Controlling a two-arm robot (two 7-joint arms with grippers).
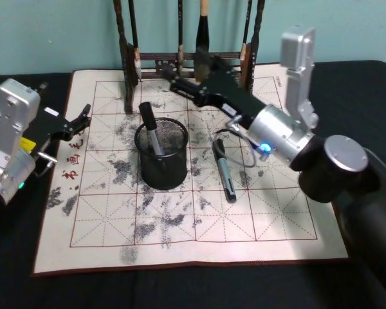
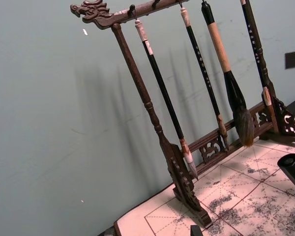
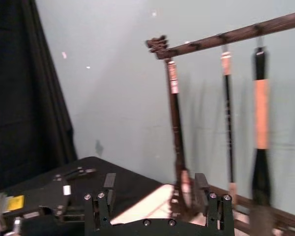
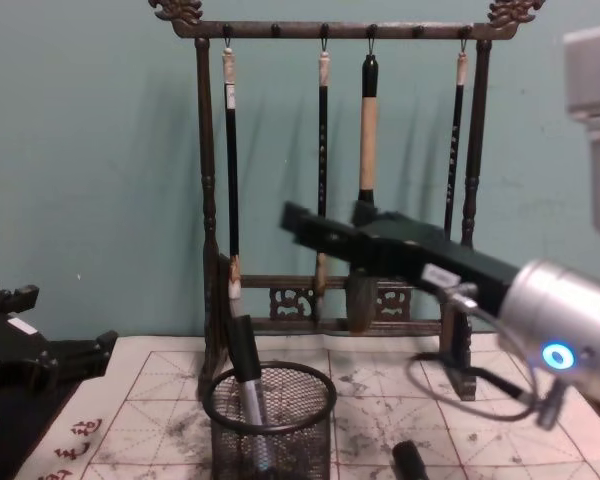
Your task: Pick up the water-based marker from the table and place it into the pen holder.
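My right fingers [image 3: 109,183] stand apart and hold nothing. My right gripper [image 1: 179,82] hangs in the air above the back edge of the mat [image 1: 276,219], just in front of the brush rack [image 4: 205,150]. One marker [image 1: 149,125] stands leaning inside the pen holder [image 1: 164,172], near the middle of the mat on the table [image 1: 180,286]. A second marker [image 1: 223,170] lies flat on the mat, near the pen holder on its right side, not touching it. My left gripper [image 1: 77,122] rests at the mat's left edge.

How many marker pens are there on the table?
2. An upright marker stands in the pen holder; a second marker lies flat on the mat to its right. The right arm could be hiding more.
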